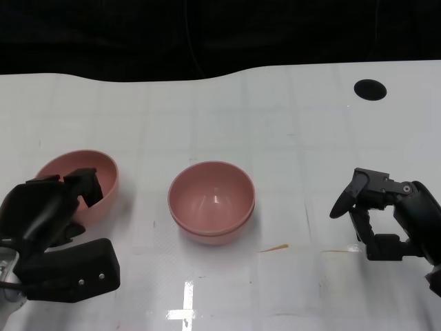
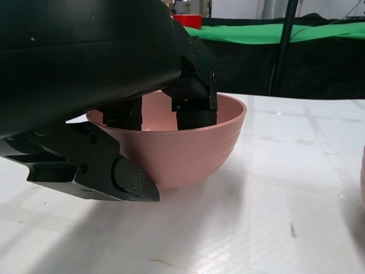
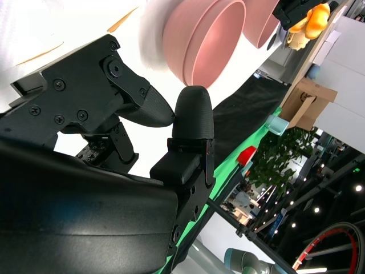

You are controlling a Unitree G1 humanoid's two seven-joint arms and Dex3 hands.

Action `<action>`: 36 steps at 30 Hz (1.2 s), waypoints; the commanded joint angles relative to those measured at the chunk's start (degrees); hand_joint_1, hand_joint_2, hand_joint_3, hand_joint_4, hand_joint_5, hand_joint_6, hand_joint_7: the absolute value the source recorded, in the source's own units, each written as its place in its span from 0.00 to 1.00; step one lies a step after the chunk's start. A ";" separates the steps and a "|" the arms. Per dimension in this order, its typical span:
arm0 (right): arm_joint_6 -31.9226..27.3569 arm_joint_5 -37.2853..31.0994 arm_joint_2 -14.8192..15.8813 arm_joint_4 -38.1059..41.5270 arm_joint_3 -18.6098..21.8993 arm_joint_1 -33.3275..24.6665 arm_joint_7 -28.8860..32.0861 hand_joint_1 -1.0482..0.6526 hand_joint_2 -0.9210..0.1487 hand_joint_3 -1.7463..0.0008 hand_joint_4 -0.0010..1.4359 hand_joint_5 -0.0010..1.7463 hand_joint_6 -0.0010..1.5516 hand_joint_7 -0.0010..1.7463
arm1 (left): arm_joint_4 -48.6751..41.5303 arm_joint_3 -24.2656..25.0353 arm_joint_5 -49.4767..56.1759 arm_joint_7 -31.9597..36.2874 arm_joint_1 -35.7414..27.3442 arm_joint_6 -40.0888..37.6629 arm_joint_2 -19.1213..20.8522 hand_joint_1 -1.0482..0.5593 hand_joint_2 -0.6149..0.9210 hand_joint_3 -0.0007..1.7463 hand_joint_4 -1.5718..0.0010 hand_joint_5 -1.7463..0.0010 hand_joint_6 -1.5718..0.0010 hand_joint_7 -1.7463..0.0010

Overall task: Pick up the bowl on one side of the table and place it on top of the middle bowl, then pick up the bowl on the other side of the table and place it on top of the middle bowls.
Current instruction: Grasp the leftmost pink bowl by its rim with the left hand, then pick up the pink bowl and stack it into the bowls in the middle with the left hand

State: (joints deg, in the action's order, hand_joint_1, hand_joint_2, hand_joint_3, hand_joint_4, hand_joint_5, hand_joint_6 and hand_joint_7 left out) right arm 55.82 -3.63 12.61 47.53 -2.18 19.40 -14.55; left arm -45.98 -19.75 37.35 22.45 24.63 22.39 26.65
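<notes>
My left hand (image 1: 52, 214) pinches the side bowl (image 1: 86, 183), fingers (image 2: 191, 108) inside its rim, thumb outside, ready for lifting onto the middle bowl (image 1: 211, 201); right hand (image 1: 386, 214) closed, empty.

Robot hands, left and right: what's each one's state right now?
Left robot hand: grips the rim of the pink plastic side bowl.
Right robot hand: closed, holding nothing.

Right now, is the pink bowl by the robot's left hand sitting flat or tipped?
Tipped. The left bowl leans with its opening toward the far side, while the left hand grips its rim, fingers inside and outside.
</notes>
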 commanded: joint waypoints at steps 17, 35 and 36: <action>-0.15 -0.44 0.19 1.00 0.08 0.95 0.32 0.57 0.37 0.29 0.62 1.00 0.49 0.87 | 17.85 4.07 -4.42 -14.45 -3.52 -1.63 5.06 0.77 0.98 0.04 0.59 0.00 0.68 0.00; -0.08 -1.95 -0.07 1.49 0.02 1.32 1.62 0.57 0.37 0.29 0.63 1.00 0.50 0.86 | 20.41 5.92 -5.53 -20.23 -0.32 3.12 5.13 0.73 0.97 0.09 0.52 0.00 0.60 0.03; -0.18 -2.05 -0.04 1.45 0.01 1.28 1.69 0.57 0.37 0.29 0.63 1.00 0.50 0.86 | 20.88 5.83 -5.17 -20.61 -0.08 2.90 5.17 0.72 0.97 0.09 0.52 0.00 0.60 0.04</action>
State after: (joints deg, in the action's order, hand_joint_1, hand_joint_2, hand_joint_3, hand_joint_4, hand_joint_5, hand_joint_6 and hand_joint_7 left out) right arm 55.78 -5.72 12.24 48.56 -2.33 20.13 -13.29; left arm -26.02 -14.54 32.34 2.71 23.57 25.16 30.57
